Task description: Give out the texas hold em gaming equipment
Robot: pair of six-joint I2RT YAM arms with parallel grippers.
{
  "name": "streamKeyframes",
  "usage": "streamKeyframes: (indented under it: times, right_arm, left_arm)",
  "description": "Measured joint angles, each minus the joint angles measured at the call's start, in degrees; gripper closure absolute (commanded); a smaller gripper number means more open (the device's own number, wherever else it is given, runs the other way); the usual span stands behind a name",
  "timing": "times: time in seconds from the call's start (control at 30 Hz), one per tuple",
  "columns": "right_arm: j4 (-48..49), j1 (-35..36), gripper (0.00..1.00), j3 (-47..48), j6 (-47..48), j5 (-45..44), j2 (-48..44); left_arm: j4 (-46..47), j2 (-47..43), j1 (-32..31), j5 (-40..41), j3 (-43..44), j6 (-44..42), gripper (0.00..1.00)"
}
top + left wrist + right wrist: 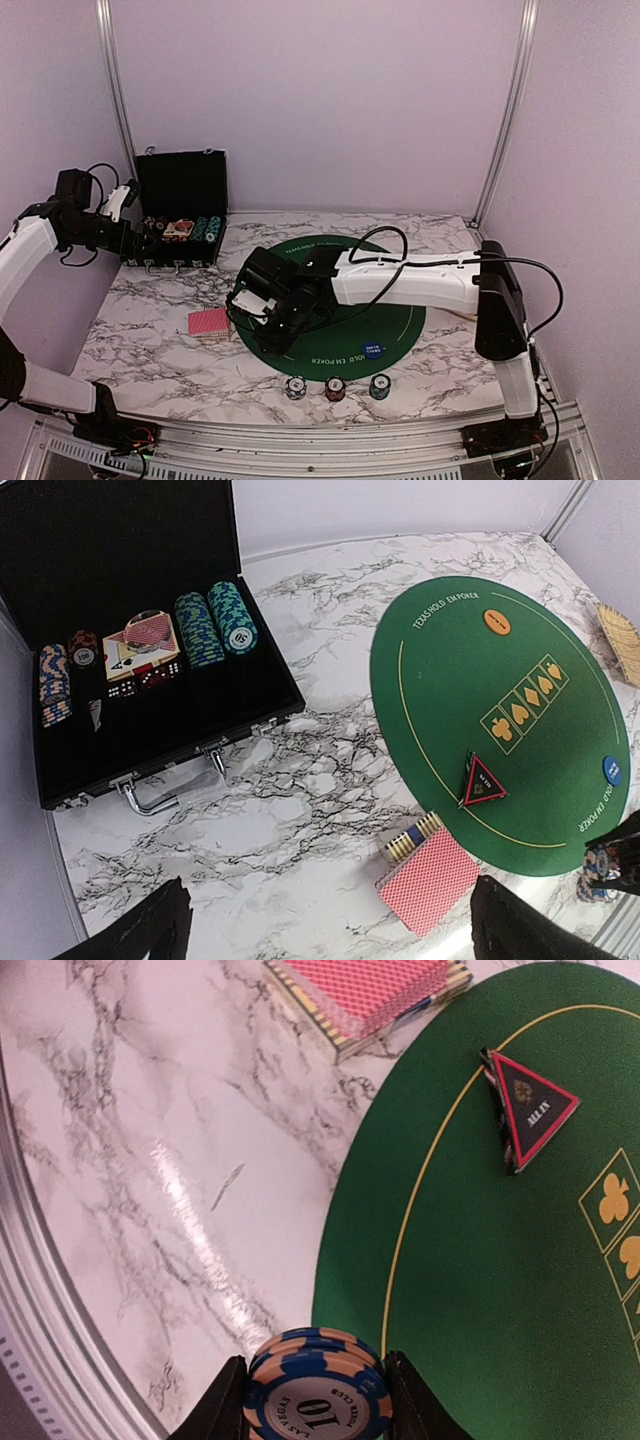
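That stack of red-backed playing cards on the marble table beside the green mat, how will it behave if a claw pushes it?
The stack of red-backed playing cards looks loose and unbanded, so a side push would probably shear it into a spread. The marble table appears glossy, so it may slide easily. Lying flat, it offers only thin edges to grip.

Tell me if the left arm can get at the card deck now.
Likely yes: the left gripper is open and empty, and nothing stands between it and the card deck.
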State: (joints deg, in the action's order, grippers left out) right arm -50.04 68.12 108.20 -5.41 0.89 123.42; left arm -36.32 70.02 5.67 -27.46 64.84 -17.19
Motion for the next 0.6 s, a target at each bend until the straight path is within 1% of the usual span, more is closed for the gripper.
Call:
streamKeyframes:
  times: [0.2, 0.37, 0.6]
  right_arm:
    - [1.64, -4.55, 0.83, 6.93, -0.57, -2.25, 9.53]
    - [2.82, -7.15, 0.81, 11.39, -1.46, -3.13, 15.3]
    - [4.15, -8.2, 0.81, 13.79, -2.49, -2.91, 17.7]
  left_arm:
    - [0.0, 0.0, 0.0, -0.37, 0.02, 0.0, 0.01]
    - [-0.02, 0.0, 0.0, -0.61, 0.0, -0.02, 0.01]
    - [-0.02, 0.0, 0.0, -0.61, 0.02, -0.2, 0.01]
